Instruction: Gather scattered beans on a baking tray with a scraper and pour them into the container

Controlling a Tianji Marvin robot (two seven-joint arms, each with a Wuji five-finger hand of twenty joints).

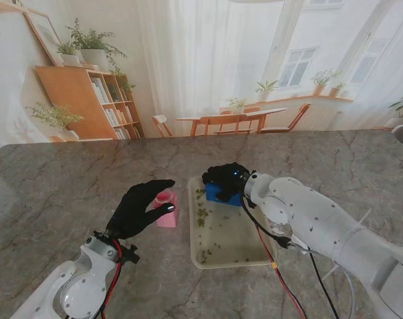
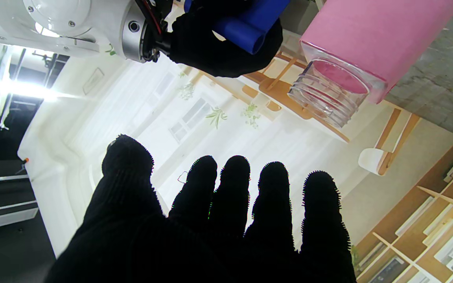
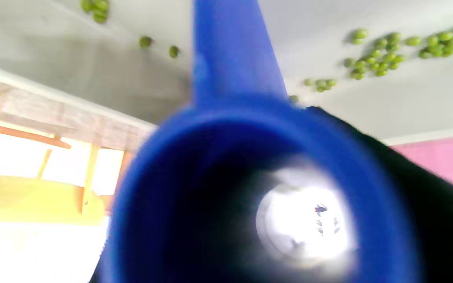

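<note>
A pale baking tray (image 1: 247, 256) lies on the marble table with green beans (image 1: 202, 216) scattered along its left side and near end; the beans (image 3: 372, 63) also show in the right wrist view. My right hand (image 1: 226, 178) is shut on the blue scraper (image 1: 222, 193) at the tray's far end, blade down on the tray. The scraper's tubular handle (image 3: 250, 177) fills the right wrist view. A pink container (image 1: 166, 207) with a clear threaded mouth (image 2: 328, 92) stands left of the tray. My left hand (image 1: 140, 207) is open beside it, thumb and fingers spread around it.
The marble table (image 1: 55, 193) stretches wide on both sides of the tray. Red and black cables (image 1: 274, 266) hang from my right arm over the tray's right rim. A printed room backdrop stands behind the table's far edge.
</note>
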